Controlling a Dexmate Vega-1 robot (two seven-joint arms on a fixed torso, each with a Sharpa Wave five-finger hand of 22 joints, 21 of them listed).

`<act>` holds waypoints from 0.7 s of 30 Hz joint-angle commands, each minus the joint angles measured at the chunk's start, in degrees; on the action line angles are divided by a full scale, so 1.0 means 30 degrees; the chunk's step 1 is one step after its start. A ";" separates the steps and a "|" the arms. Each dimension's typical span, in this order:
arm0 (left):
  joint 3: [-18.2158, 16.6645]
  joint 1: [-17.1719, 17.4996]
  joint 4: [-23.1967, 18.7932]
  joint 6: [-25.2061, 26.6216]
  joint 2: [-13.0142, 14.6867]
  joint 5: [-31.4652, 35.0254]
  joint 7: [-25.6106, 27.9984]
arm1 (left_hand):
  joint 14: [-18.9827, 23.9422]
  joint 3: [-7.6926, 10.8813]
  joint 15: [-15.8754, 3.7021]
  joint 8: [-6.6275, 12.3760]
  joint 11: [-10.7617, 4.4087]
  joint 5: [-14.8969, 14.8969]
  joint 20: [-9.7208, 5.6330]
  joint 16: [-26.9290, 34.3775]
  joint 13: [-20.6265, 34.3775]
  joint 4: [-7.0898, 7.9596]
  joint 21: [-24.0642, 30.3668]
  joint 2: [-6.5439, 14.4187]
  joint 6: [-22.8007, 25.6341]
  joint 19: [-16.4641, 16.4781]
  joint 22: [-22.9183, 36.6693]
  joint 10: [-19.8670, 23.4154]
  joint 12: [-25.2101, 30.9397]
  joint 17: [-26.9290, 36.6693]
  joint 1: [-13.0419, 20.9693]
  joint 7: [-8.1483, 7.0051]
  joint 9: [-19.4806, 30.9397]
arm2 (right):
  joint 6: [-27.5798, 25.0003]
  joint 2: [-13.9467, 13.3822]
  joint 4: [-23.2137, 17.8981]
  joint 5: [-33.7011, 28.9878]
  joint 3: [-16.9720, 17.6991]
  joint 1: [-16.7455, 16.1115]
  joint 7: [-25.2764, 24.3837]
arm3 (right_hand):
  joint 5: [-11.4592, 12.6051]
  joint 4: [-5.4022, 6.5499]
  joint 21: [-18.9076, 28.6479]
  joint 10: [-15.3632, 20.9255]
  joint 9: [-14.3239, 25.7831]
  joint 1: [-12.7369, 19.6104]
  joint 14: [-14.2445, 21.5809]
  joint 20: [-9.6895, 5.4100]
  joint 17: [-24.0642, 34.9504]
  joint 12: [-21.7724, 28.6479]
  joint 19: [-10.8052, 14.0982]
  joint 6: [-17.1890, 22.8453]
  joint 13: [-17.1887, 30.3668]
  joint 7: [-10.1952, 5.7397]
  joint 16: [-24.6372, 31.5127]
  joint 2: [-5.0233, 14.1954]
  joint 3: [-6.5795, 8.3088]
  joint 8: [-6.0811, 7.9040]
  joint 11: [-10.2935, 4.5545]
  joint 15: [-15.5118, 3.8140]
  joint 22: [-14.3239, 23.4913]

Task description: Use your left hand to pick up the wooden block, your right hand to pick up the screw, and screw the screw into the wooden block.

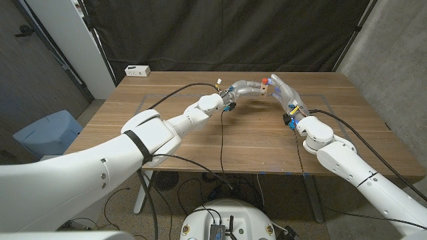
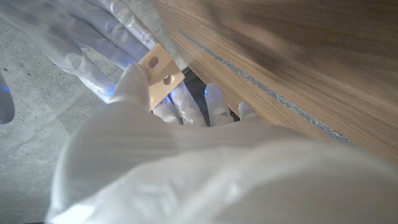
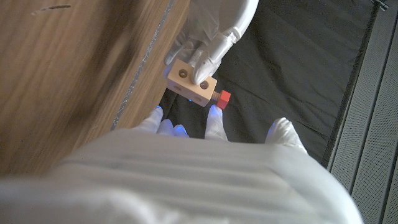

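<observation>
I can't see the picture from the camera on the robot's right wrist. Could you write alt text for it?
A white robot hand reaches in from the far side and holds a small wooden block with two round holes, a red screw sticking out of one side. In the foreground, the fingertips of the right hand reach to just beside the screw, next to the wooden table and a black curtain.

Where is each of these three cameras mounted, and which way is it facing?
Head view: on the robot's head, looking down over the brown wooden table; both white arms reach in, left hand meeting right hand.
Left wrist view: on the left wrist, along that hand's back toward the small pale wooden block with holes.
Right wrist view: on the right wrist, over the right hand.
Both wrist views share the block, with a red screw head at its side.
</observation>
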 commanded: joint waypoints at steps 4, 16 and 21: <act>-0.0067 0.0016 0.0012 0.0281 -0.0055 -0.0118 -0.0162 | -0.0058 0.0156 0.0017 0.0106 0.0011 0.0149 0.0100 -0.0014 -0.0002 0.0057 0.0077 0.0013 0.0124 0.0036 0.0024 -0.0014 0.0006 0.0055 -0.0126 0.0065 0.0072 | -0.0420 -0.0389 -0.0843 -0.0234 0.0143 -0.0498 -0.0295 | 0.0036 -0.0139 0.0072 0.0061 0.0021 0.0048 -0.0991 0.0009 -0.0004 0.0094 0.0142 0.0194 0.0055 -0.0073 0.0117 0.0269 0.0077 0.0037 -0.0098 -0.0136 0.0043; -0.0019 -0.0082 0.0032 0.0708 -0.0098 -0.0168 -0.0126 | -0.0051 0.0155 -0.0014 0.0116 0.0021 0.0150 0.0104 -0.0013 -0.0001 0.0063 0.0077 0.0003 0.0146 0.0038 0.0024 0.0035 0.0026 0.0053 -0.0153 0.0027 0.0072 | -0.0783 -0.0683 -0.1271 -0.0305 0.0146 -0.0677 -0.0241 | 0.0031 -0.0178 0.0069 0.0074 0.0021 0.0031 -0.1006 0.0005 -0.0012 0.0095 0.0181 0.0210 0.0049 -0.0141 0.0120 0.0310 0.0077 0.0006 -0.0124 -0.0140 0.0042; 0.0037 -0.0153 0.0044 0.1028 -0.0156 -0.0196 -0.0048 | -0.0045 0.0156 -0.0015 0.0119 0.0016 0.0150 0.0086 -0.0012 -0.0001 0.0073 0.0075 0.0006 0.0154 0.0034 0.0024 -0.0009 0.0008 0.0054 -0.0174 0.0054 0.0072 | -0.0936 -0.0829 -0.1462 -0.0372 0.0137 -0.0730 -0.0214 | 0.0030 -0.0183 0.0067 0.0078 0.0021 0.0023 -0.1008 0.0010 -0.0013 0.0096 0.0185 0.0227 0.0048 -0.0156 0.0121 0.0322 0.0076 0.0005 -0.0117 -0.0146 0.0042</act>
